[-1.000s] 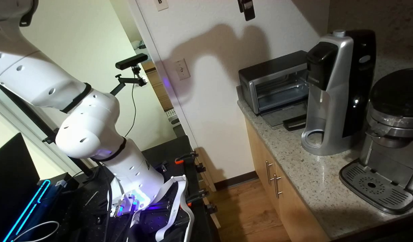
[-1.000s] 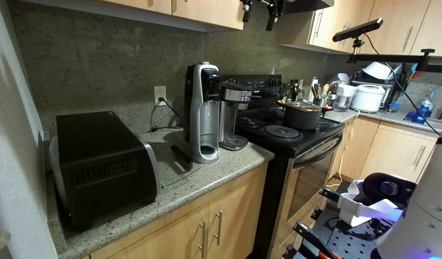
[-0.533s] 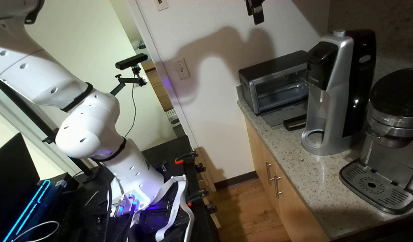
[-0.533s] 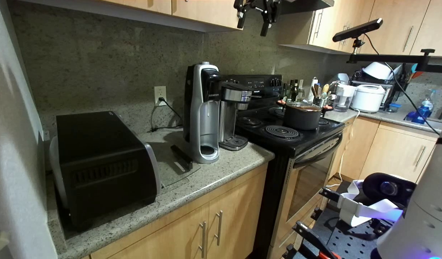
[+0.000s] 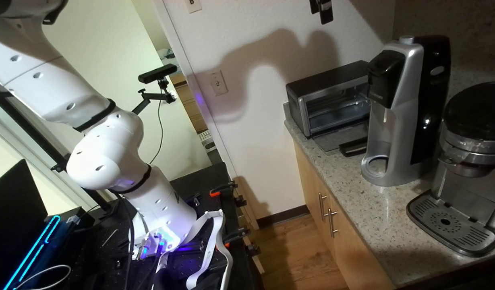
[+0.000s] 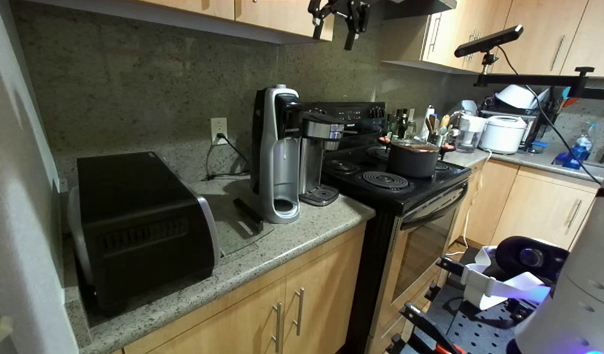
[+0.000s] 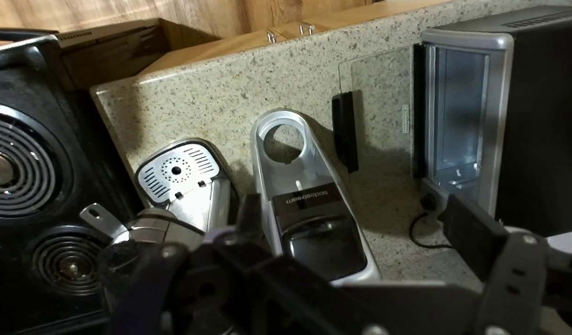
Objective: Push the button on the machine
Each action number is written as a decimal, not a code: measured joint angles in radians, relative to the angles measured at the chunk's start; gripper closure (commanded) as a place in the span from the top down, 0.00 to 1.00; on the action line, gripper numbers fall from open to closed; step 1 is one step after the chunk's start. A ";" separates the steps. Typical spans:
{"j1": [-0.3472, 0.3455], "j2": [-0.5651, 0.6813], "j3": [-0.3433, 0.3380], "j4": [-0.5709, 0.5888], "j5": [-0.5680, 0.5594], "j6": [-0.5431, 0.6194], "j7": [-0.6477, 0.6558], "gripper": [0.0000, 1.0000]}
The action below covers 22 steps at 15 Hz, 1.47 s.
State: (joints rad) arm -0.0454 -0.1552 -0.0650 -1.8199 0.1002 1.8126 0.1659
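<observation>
The Robotiq gripper (image 6: 333, 42) hangs in midair, its fingers spread wide. In an exterior view, from left to right: a toaster oven (image 6: 144, 206), its glass door (image 6: 235, 238) lowered over the speckled counter (image 6: 326, 216); the SodaStream machine (image 6: 270, 157), upright on the same counter and apart from the gripper; beside it, a steel coffee maker (image 6: 311, 162); a coil-burner range (image 6: 415, 246) bearing a dark pot (image 6: 413, 163).
</observation>
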 measured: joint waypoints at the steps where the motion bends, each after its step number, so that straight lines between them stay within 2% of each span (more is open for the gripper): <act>1: 0.000 0.014 0.000 0.019 0.001 0.000 0.000 1.00; 13: -0.012 0.227 -0.009 0.236 0.002 0.024 0.018 1.00; 15: -0.013 0.258 -0.010 0.276 0.002 0.024 0.018 0.74; 22: -0.016 0.343 -0.010 0.381 0.004 0.008 0.018 0.20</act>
State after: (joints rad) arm -0.0612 0.1876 -0.0753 -1.4393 0.1038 1.8209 0.1841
